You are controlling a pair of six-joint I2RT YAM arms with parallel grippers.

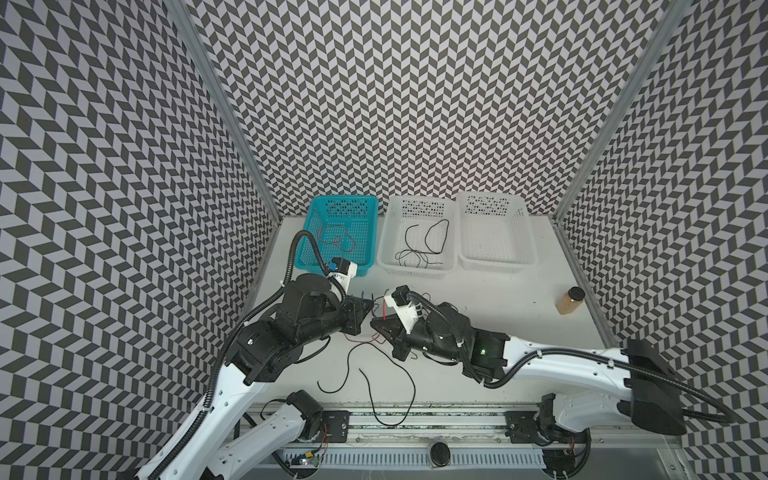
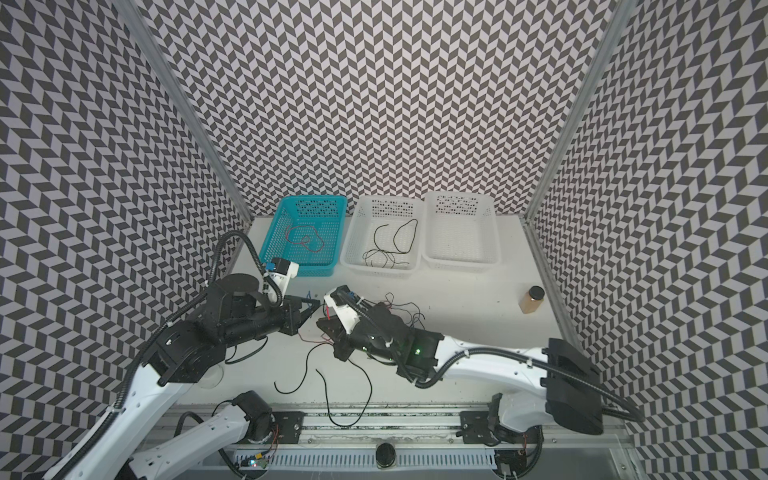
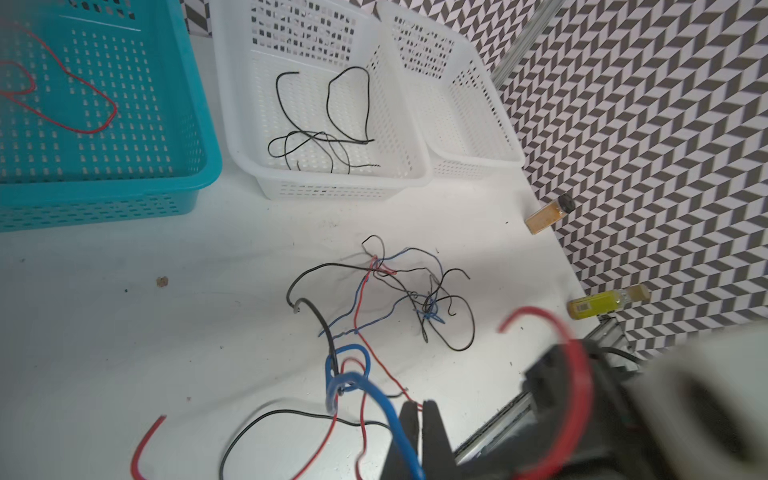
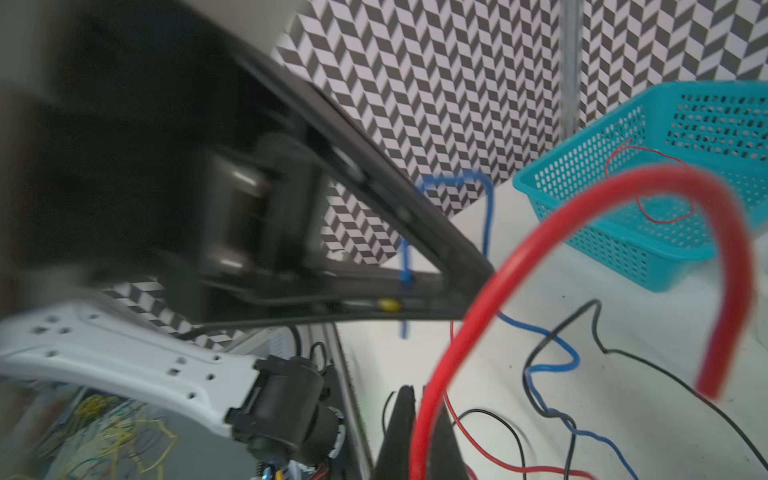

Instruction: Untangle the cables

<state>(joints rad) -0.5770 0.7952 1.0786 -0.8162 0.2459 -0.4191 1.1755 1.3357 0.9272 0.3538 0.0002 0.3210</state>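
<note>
From where I stand the two arms meet nose to nose over the middle of the bench [image 1: 498,316], the left gripper [image 1: 368,306] and the right gripper [image 1: 375,323] nearly touching, but both top views hide what each one has. The right wrist view settles that: the right gripper [image 4: 417,399] is closed tight on a red cable [image 4: 644,178] that arches up out of it, and the left gripper, seen side on there, is closed with a blue cable [image 4: 405,266] pinched across its fingers. The left wrist view shows the main knot of cables [image 3: 415,291], black, red and blue, lying on the bench beyond the left gripper [image 3: 420,409] towards the baskets; in a top view most of that knot sits under the right arm, with only a few ends showing [image 2: 399,311]. More black cable trails loose [image 1: 348,368] on the near side of both grippers. At the back, a red strand [image 1: 338,241] lies in the teal basket [image 1: 345,203], black strands [image 1: 424,245] in the middle white basket [image 1: 419,208], and another white basket [image 1: 488,203] stands just beside it. A brown jar [image 1: 571,300] stands near the right edge; only the left wrist view shows a yellow bottle [image 3: 598,305] lying further along that edge.
</note>
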